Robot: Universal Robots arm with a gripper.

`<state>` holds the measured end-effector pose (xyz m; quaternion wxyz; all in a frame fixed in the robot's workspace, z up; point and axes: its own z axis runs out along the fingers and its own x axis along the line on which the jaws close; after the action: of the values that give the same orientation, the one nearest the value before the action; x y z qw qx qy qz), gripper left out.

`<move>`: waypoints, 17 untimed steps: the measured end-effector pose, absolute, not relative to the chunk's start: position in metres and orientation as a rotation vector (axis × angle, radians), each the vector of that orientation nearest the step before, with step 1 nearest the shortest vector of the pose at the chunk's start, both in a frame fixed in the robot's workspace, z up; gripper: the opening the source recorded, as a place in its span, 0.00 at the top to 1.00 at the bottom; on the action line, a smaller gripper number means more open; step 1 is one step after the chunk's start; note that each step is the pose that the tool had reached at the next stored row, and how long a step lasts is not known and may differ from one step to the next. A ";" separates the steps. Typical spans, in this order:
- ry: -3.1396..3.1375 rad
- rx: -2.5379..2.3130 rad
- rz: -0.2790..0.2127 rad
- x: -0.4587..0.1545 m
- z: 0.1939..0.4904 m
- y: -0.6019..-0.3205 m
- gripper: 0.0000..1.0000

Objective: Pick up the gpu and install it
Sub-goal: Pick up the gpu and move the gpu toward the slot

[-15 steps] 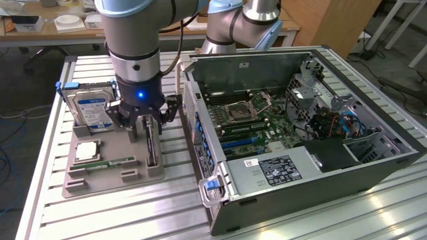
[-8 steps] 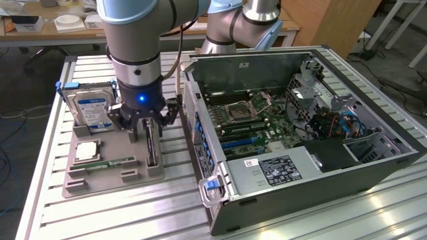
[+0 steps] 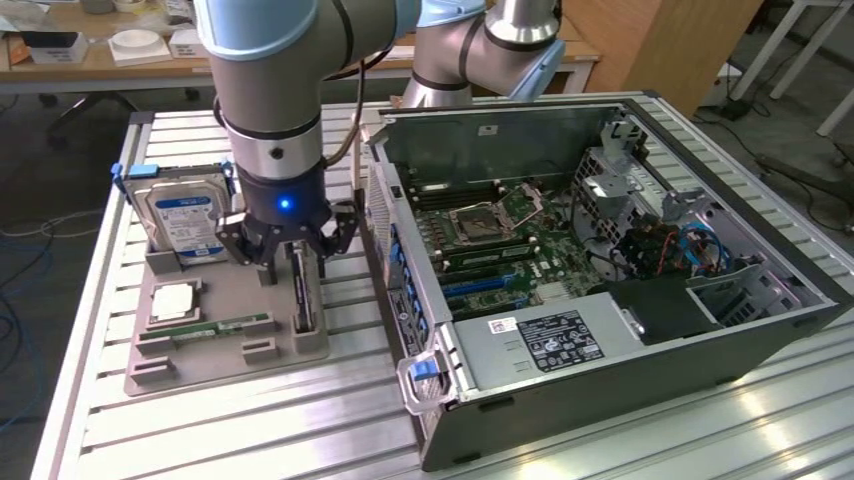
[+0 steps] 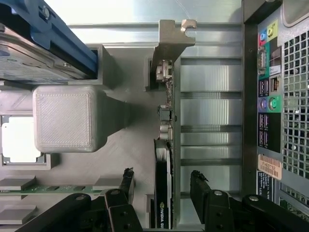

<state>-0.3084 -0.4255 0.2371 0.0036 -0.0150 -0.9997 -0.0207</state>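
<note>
gpu [image 4: 163, 193] partly beyond the wrist view

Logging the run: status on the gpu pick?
Gripper open, flanking the gpu. The gpu upright in its tray slot, not lifted. Hard drive stands apart in the tray.

Arm [image 3: 274, 100]: silver-grey tubes, pale-blue joint caps [image 3: 267, 28], black cable [image 3: 350, 115] alongside. Gripper [image 3: 291, 270]: black linked fingers [image 4: 200, 188], blue LED [image 3: 283, 205] above.

Arm [image 3: 274, 90] upright, end effector [image 3: 294, 268] pointing straight down, hanging low, fingers [image 4: 200, 187] spread wide apart
</note>
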 end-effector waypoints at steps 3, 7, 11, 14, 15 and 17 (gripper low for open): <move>-3.133 -0.047 -0.065 -0.308 0.236 -0.424 0.41; -3.133 -0.047 -0.065 -0.308 0.233 -0.423 0.41; -3.132 -0.047 -0.065 -0.308 0.229 -0.423 0.41; -3.132 -0.047 -0.065 -0.308 0.227 -0.423 0.41; -3.132 -0.047 -0.065 -0.308 0.226 -0.423 0.41; -3.131 -0.047 -0.065 -0.308 0.226 -0.423 0.41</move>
<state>-0.3081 -0.4228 0.2257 0.0046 -0.0151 -0.9997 -0.0207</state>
